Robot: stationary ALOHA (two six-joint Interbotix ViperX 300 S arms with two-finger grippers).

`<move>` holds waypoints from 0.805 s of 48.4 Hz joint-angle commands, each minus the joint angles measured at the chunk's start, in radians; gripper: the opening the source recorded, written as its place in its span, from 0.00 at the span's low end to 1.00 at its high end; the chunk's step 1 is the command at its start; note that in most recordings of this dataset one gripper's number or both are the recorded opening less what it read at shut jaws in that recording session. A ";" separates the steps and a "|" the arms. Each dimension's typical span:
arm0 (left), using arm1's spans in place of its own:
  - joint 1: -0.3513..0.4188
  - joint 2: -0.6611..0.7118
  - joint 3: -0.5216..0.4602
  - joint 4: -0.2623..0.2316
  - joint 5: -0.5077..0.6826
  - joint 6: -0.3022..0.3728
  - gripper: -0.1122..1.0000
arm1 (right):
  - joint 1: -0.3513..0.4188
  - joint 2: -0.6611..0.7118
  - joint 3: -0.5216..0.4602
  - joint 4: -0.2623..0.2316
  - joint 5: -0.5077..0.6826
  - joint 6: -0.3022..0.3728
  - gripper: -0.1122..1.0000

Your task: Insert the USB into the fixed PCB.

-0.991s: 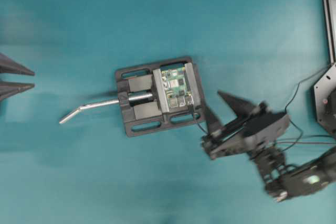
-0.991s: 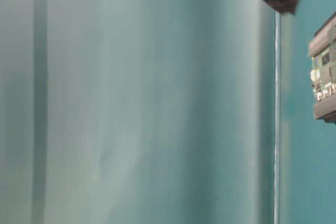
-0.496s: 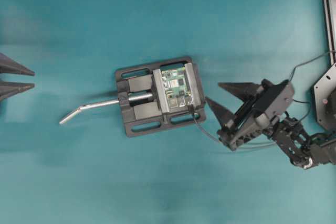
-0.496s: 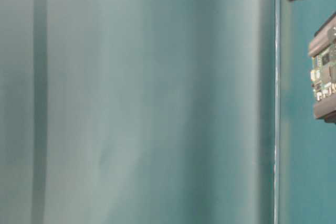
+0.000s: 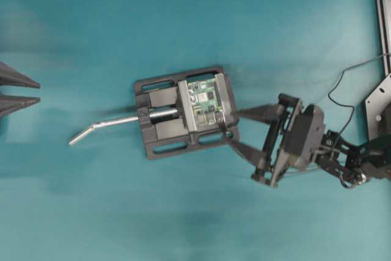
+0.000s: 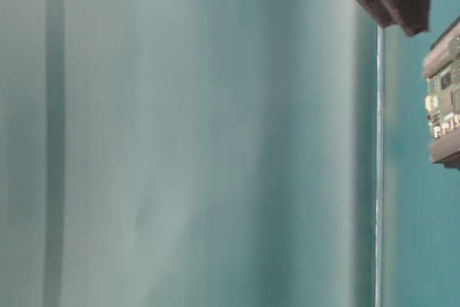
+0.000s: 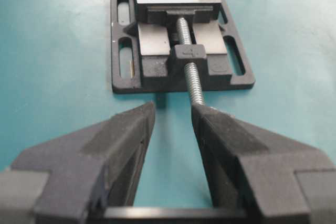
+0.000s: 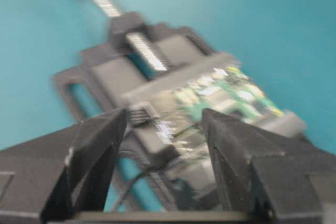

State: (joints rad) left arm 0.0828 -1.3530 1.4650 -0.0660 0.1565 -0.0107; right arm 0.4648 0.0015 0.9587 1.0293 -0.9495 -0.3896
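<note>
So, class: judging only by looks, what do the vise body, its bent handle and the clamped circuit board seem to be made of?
Vise body: probably matte black plastic or painted metal; dull, with no glare.
Bent handle: likely bare metal; silvery and shiny, and the screw shows threads.
Circuit board: looks like standard green laminate carrying silver and black chips.

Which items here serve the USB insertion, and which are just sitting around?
Job: USB cable, fixed PCB, open right gripper at the board.
Bystanders: black vise clamping the board, its silver handle, open left gripper parked apart.
</note>
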 commanded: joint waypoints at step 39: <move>-0.003 0.008 -0.026 0.003 -0.006 -0.002 0.51 | -0.091 -0.288 0.152 -0.262 0.233 -0.002 0.67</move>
State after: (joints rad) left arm 0.0828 -1.3530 1.4650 -0.0660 0.1565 -0.0107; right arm 0.3912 -0.2516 1.1121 0.7885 -0.7179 -0.3912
